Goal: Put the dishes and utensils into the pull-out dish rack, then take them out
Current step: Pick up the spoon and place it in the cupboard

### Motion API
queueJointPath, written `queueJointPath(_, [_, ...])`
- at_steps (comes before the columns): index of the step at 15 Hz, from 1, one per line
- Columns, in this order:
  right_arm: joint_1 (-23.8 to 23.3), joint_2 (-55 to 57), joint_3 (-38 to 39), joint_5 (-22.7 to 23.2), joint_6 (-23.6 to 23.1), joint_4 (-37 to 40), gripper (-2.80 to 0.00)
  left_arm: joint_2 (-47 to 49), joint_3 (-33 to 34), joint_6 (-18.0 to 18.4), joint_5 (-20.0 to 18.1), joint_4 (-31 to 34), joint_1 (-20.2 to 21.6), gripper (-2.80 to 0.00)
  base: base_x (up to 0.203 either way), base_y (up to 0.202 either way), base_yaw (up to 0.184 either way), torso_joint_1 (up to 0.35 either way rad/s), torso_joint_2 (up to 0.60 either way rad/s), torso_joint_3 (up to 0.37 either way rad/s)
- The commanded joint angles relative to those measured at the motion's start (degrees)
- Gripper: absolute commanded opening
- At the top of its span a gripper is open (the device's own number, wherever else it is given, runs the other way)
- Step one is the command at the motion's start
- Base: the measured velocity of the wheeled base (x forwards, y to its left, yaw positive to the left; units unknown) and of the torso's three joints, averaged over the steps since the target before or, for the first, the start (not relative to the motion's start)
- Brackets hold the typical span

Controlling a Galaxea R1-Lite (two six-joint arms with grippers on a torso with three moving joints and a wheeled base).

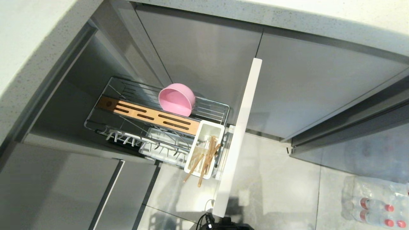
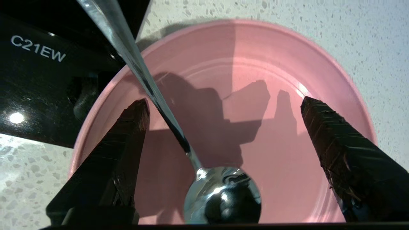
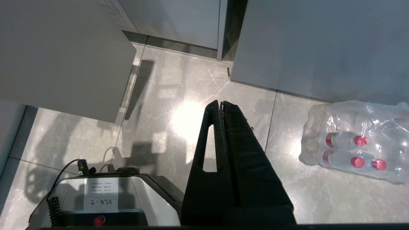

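Rack [image 1: 204,110] pulled out, front panel [image 1: 238,137] on its right edge; open floor [image 1: 281,179] beyond. Bowl [image 1: 176,99] tilted on the far wires, chopsticks [image 1: 206,159] in the utensil cup [image 1: 204,150]. Left claw [image 2: 223,108] spread wide over the plate [image 2: 287,64] on the tabletop [image 2: 367,38], gripping nothing; spoon [image 2: 220,198] lies on the plate, handle cut off. Right claw [image 3: 221,110] closed, empty, above the floor.

The small round pink plastic bowl [image 1: 176,99] lies tipped in the chrome wire pull-out dish rack [image 1: 220,110], behind its slotted wooden strip [image 1: 150,117]. Several thin wooden chopsticks [image 1: 206,159] stand in the rectangular white plastic utensil cup [image 1: 207,129]. The slim silver metal spoon [image 2: 220,195] lies on the wide flat pink plastic plate [image 2: 319,73].
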Motion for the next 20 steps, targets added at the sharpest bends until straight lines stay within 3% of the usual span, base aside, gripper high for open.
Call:
queueJointPath(1, [0.01, 0.0, 0.0, 0.01, 0.01, -0.06, -2.8, 0.37, 0.01, -0.4, -0.13, 0.29, 0.05, 0.0, 0.0, 0.0, 0.0, 0.0, 0.0, 0.0])
queueJointPath(4, [0.01, 0.0, 0.0, 0.02, 0.01, 0.02, -2.8, 0.21, 0.18, -0.31, -0.05, 0.29, 0.0, 0.0, 0.0, 0.0, 0.0, 0.0, 0.0, 0.0])
queueJointPath(5, [0.01, 0.08, 0.0, 0.0, 0.02, -0.02, -2.8, 0.19, 0.28, -0.23, -0.05, 0.29, 0.05, -2.8, 0.0, 0.0, 0.0, 0.0, 0.0, 0.0])
queueJointPath(16, [0.01, 0.05, 0.0, -0.02, 0.01, -0.02, -2.8, -0.52, 0.07, -0.05, -0.04, 0.21, -0.02, -2.8, 0.0, 0.0, 0.0, 0.0, 0.0, 0.0])
queueJointPath(20, [0.01, 0.02, 0.0, 0.01, 0.01, -0.01, -2.8, -1.59, -3.71, -0.05, 0.03, -0.93, -0.2, -2.8, 0.0, 0.0, 0.0, 0.0, 0.0, 0.0])
